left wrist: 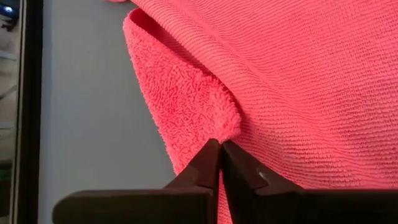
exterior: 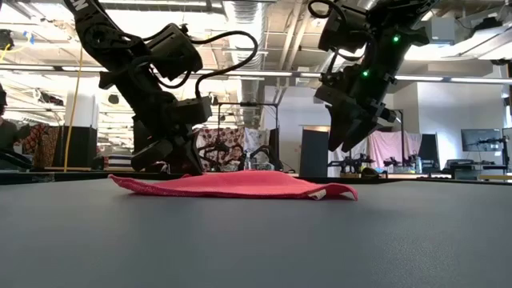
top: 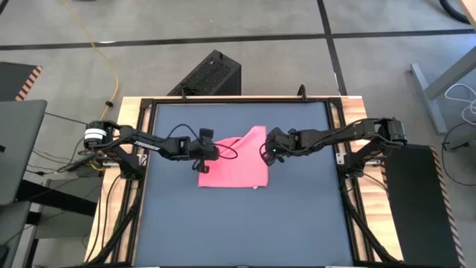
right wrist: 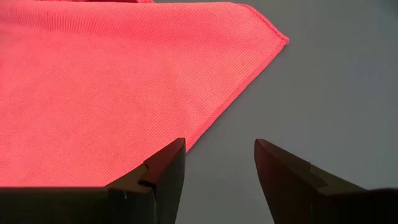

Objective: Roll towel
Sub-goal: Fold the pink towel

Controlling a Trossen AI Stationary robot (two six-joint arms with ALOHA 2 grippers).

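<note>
Left gripper (left wrist: 220,149) pinched on folded-over edge of pink towel (top: 236,160) | towel flat mid-table, one corner curled | right gripper (right wrist: 219,163) half open, empty, raised above opposite edge

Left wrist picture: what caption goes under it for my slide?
Left gripper shut on the folded-over edge of the pink towel lying on the grey table.

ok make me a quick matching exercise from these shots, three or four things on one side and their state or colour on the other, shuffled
Things:
1. left claw
2. right claw
3. towel
4. tabletop

States:
a. dark grey, bare in front
b. open, above the towel's edge
c. bright pink, lying flat
d. shut, pinching a folded-up towel edge

Pairs: 1-d, 2-b, 3-c, 4-a
</note>
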